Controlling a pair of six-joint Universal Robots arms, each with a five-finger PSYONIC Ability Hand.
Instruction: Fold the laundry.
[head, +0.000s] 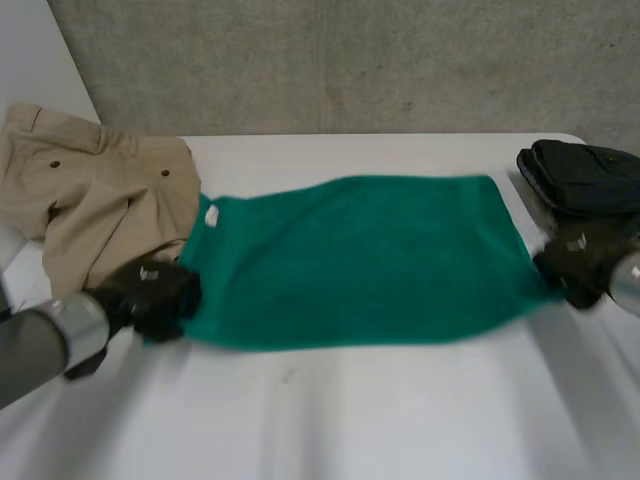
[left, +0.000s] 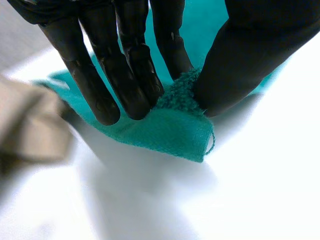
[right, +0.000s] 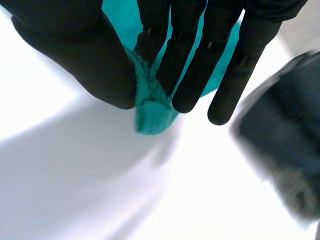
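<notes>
Pinching near corners of the green towel (head: 360, 260): left hand (head: 155, 298) at 9 o'clock, right hand (head: 580, 262) at 3 o'clock.

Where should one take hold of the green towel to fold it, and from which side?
Grip the green towel at its two near corners, one from each short end. It stretches long across the table, its near edge lifted, so these corners are free; the left hand and the right hand each pinch one.
</notes>
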